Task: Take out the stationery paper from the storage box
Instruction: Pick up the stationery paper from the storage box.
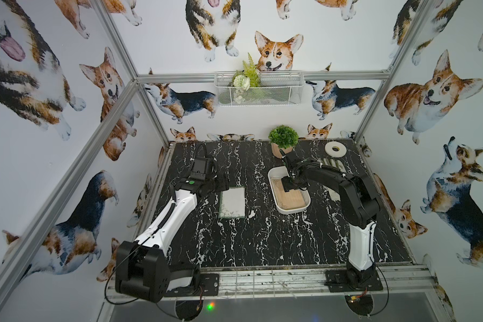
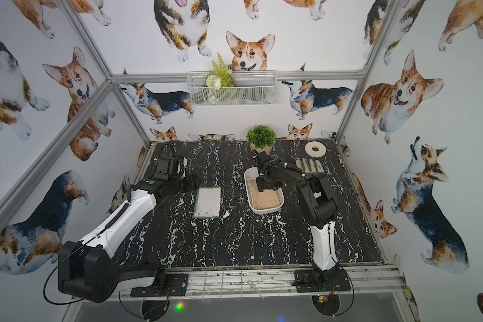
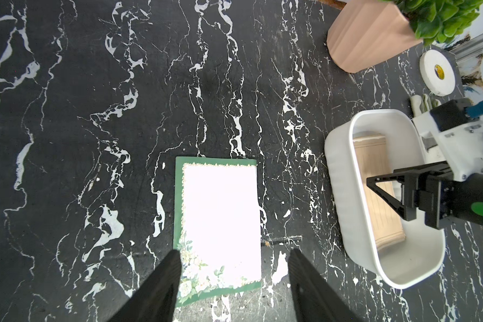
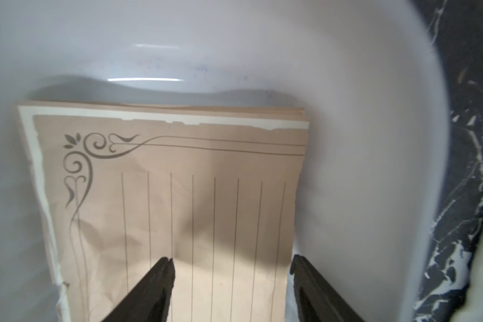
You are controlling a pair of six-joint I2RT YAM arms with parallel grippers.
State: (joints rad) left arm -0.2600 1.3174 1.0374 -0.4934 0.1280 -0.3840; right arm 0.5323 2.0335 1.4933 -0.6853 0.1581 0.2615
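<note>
In both top views, the white storage box (image 1: 287, 211) (image 2: 262, 211) sits right of the table's (image 1: 262, 245) centre. Tan stationery paper (image 1: 292, 199) lies inside, under the right gripper (image 1: 287, 189). A green-bordered sheet (image 1: 232, 202) lies flat left of the box.

Left wrist view: the left gripper (image 3: 234, 253) is spread and empty above that sheet.

Right wrist view: the right gripper (image 4: 232, 260) is spread over the stationery paper (image 4: 207, 167), grasping nothing.

The tool (image 4: 231, 266) holds its jaws apart above the tan ruled stationery paper (image 4: 184, 178), one finger over the sheet, the other at its edge; the white storage box (image 4: 207, 41) wall curves ahead, marbled bench (image 4: 470, 167) beyond its rim
</note>
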